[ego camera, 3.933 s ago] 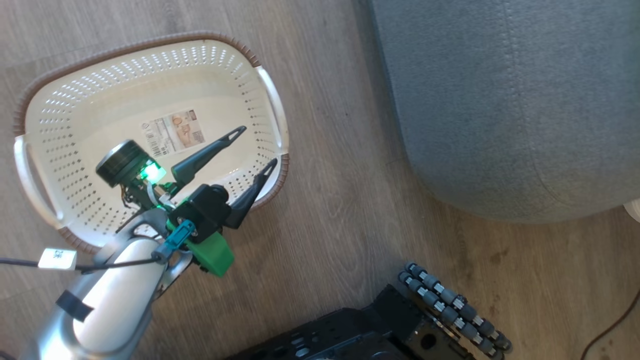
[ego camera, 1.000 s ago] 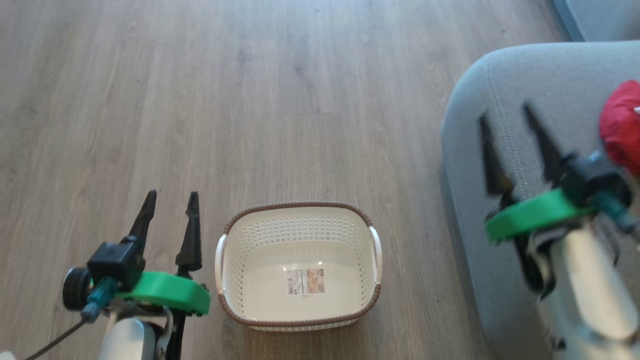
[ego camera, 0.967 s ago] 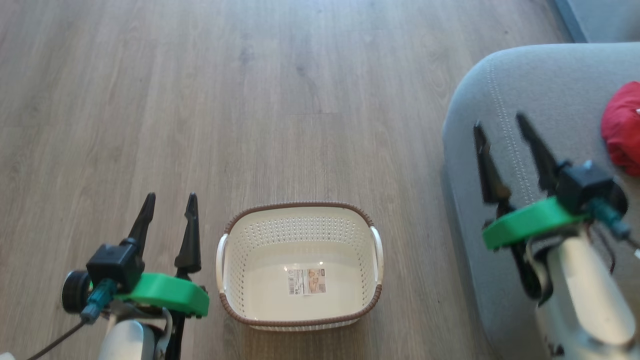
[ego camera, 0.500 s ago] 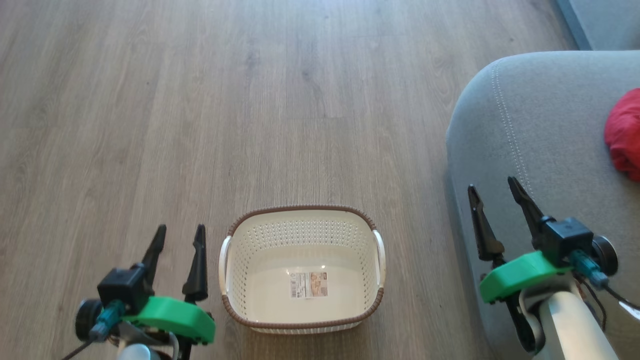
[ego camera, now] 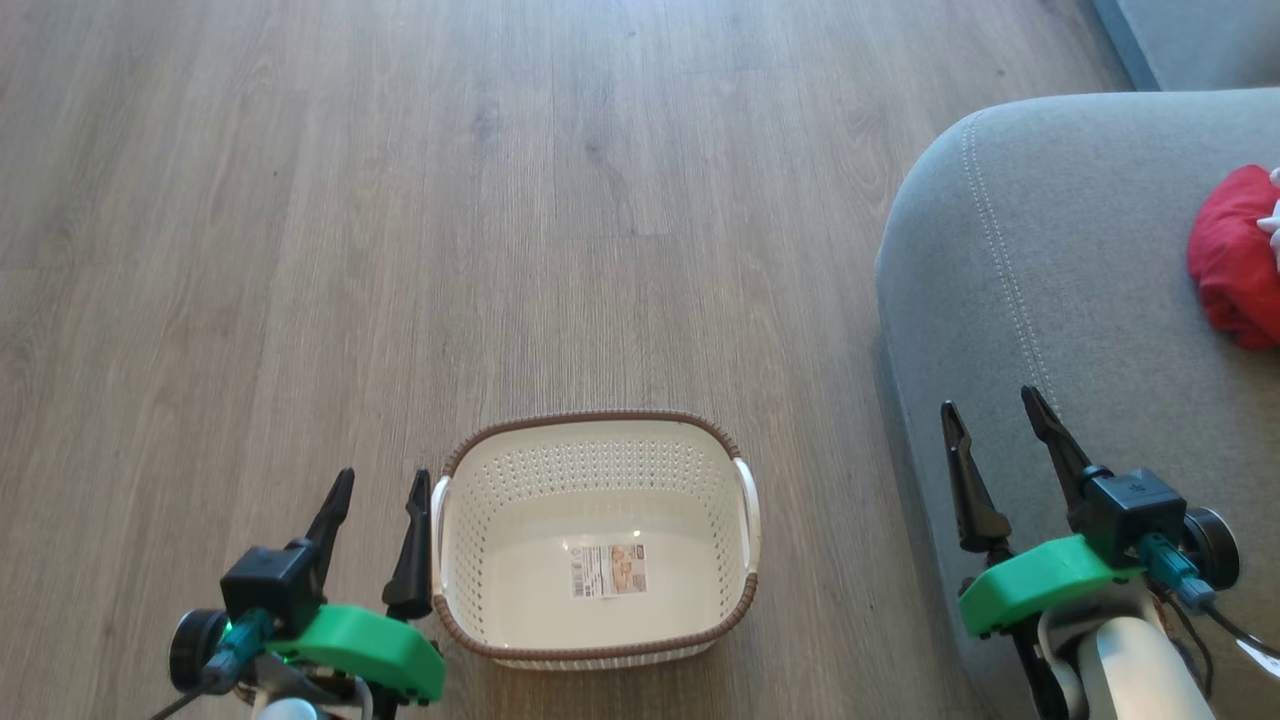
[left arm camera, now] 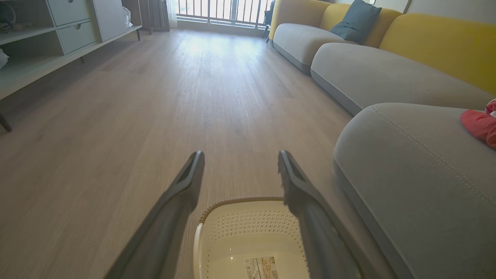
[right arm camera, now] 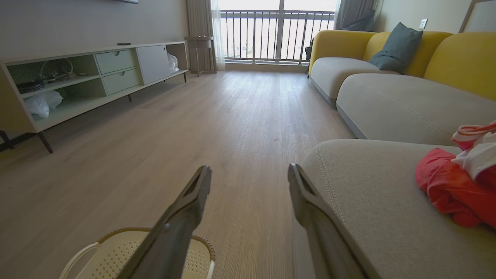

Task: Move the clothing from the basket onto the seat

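The cream basket (ego camera: 590,418) stands on the wood floor with nothing inside but the label sticker on its base. The clothing lies on the grey seat (ego camera: 1080,300): a plain red garment (ego camera: 1235,255) at the right edge, with a red and white garment (right arm camera: 478,151) resting on it. My left gripper (ego camera: 383,477) hangs open just left of the basket, nothing between its fingers. My right gripper (ego camera: 989,400) is open and empty over the seat's front left edge. The left wrist view looks past my left gripper (left arm camera: 240,153) at the basket (left arm camera: 252,223) below.
More grey sofa seats with yellow backs (right arm camera: 457,58) and a dark cushion (right arm camera: 395,48) run along the right. A low sideboard (right arm camera: 77,81) lines the left wall. Balcony doors (right arm camera: 277,35) close the far end. Bare wood floor (ego camera: 400,250) spreads ahead.
My right gripper has risen and is now over the seat's front edge. The left gripper has risen beside the basket. The left stays open, and the right has opened.
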You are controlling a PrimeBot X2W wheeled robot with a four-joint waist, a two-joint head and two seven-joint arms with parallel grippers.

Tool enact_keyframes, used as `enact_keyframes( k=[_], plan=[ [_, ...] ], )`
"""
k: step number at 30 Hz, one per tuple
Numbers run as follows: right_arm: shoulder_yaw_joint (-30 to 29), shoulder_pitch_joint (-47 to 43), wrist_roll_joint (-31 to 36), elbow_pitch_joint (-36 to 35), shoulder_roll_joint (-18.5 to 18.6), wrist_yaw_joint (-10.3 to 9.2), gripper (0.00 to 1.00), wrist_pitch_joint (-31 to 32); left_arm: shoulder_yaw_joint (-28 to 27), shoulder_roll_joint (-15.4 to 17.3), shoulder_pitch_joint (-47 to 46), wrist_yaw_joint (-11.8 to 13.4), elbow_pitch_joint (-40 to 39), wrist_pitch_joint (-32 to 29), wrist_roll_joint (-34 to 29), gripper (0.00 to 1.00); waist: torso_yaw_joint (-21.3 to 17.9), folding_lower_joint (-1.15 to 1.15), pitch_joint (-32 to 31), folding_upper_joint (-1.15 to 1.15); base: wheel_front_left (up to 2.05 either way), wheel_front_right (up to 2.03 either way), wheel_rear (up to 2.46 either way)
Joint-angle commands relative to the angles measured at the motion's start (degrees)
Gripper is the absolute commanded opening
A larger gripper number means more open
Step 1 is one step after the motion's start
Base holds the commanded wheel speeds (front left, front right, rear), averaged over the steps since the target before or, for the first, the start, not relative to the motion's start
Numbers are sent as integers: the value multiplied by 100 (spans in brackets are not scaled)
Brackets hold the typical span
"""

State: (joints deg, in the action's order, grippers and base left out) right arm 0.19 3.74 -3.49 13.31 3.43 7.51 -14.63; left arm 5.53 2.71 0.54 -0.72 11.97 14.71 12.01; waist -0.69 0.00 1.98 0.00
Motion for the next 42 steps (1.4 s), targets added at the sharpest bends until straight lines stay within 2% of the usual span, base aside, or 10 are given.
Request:
enact_keyframes(
  k=[1, 7, 16, 20, 27, 28, 29, 30, 42],
  plan=[
    [132, 133, 32, -207, -35, -2, 100, -37, -189, 17, -136, 54, -218, 29, -27, 100, -1, 0, 1, 0, 0, 0, 0],
    [159, 145, -5, -200, -49, -2, 100, -37, -219, 17, -119, 82, -323, 29, 17, 100, 3, 0, -11, 0, 0, 0, 0],
    [184, 177, 0, -192, -54, -2, 100, -37, -376, 17, -118, -114, -494, 29, 175, 100, 4, 0, -7, 0, 0, 0, 0],
    [171, 220, -114, -182, -55, -2, 100, -37, -392, 17, -116, -295, -623, 29, 211, 100, -9, 0, 20, 0, 0, 0, 0],
    [185, 255, -80, -180, -55, -2, 100, -37, -413, 17, -104, -388, -606, 29, 297, 100, -36, 0, 53, 0, 0, 0, 0],
    [182, 264, -77, -181, -55, -2, 100, -37, -407, 17, -104, -416, -525, 29, 359, 91, -49, 0, 56, 0, 0, 0, 0],
    [181, 267, -78, -181, -55, -2, 100, -37, -412, 17, -113, -428, -513, 29, 359, 93, -54, 0, 59, 0, 0, 0, 0],
    [180, 271, -80, -183, -55, -2, 100, -37, -419, 17, -121, -436, -512, 29, 350, 100, -58, 0, 64, 0, 0, 0, 0],
    [172, 267, -93, -191, -55, -2, 100, -37, -479, 17, -155, -439, -475, 29, 439, 100, -67, 0, 93, 0, 0, 0, 0]
  ],
)
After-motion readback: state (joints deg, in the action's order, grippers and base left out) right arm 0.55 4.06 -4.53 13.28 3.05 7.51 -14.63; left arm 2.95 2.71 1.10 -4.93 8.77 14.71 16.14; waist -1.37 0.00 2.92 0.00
